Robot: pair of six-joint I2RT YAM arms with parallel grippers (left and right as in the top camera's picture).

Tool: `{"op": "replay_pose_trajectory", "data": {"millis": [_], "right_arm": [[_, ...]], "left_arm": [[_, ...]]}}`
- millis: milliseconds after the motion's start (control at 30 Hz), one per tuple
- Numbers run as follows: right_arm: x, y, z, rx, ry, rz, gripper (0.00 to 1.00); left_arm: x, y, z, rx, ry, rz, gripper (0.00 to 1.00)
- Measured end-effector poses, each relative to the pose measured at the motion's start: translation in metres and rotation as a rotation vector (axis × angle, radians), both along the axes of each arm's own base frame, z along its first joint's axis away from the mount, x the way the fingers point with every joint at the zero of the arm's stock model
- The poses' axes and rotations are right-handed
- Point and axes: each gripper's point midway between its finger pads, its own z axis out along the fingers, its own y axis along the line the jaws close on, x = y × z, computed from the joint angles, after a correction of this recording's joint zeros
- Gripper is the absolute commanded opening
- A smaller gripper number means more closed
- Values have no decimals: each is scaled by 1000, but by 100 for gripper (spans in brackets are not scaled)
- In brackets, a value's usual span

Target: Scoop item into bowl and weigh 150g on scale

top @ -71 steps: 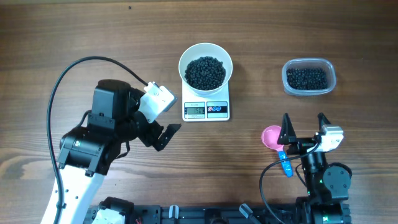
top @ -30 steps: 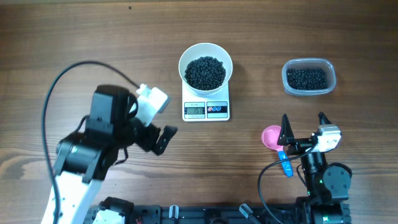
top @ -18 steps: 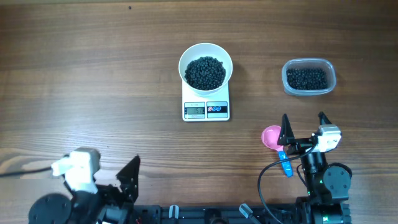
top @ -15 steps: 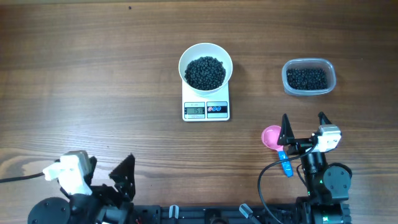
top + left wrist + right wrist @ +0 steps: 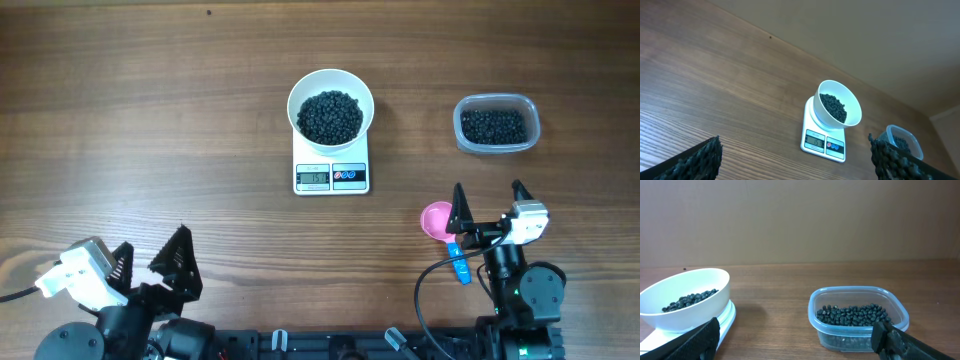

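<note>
My left end effector (image 5: 150, 262) hung over the near left corner of the worktop (image 5: 150, 120), well apart from everything else. Its jaws were spread wide with nothing between them. In my left wrist view the two dark fingers (image 5: 695, 160) sat at the lower corners, framing bare wood, with the scale and bowl far ahead.

My right end effector (image 5: 487, 192) was at the near right, jaws just as wide and likewise empty. A pink scoop (image 5: 436, 220) lay on the worktop just beside its left finger. The scoop's blue handle (image 5: 459, 262) ran back toward my arm. I could not tell whether the finger touched it.

The white bowl (image 5: 293, 105) stood upright on the back part of the scale (image 5: 331, 177), near the middle of the worktop. It held a dark heap of beans (image 5: 331, 116). The scale's display (image 5: 314, 178) faced me and was lit with digits, but they were too small for me to read.

To the right of the bowl, and apart from it, stood the clear tub (image 5: 460, 125), holding a shallow layer of the same beans. From my right wrist the bowl sat to the left and the tub to the right, both ahead of my fingers.
</note>
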Motion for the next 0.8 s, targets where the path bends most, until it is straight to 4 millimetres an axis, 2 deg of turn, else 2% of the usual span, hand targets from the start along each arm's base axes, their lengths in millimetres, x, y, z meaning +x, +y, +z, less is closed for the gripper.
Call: {"op": "replay_pose_trajectory", "data": {"millis": [100,167,267,367,433,500,633,700,800], "right_arm": [[0,0,0,0,0,0,100],[0,0,0,0,0,0,100],[0,0,0,0,0,0,100],[0,0,0,0,0,0,100],[0,0,0,0,0,0,100],[0,0,0,0,0,0,100],[0,0,0,0,0,0,100],[0,0,0,0,0,0,100],[0,0,0,0,0,0,100]], "left_arm": [[0,0,0,0,-2,3,100],[0,8,1,-1,-6,56,100],[-15,22,9,-30,-86,164,100],[-27,20,20,-48,-203,175,100],[-26,12,21,-17,-274,115,100],[-18,7,21,14,-321,72,100],[13,-5,16,39,-415,-14,100],[29,-10,4,41,-423,-34,100],[56,-12,-34,53,-380,-27,100]]}}
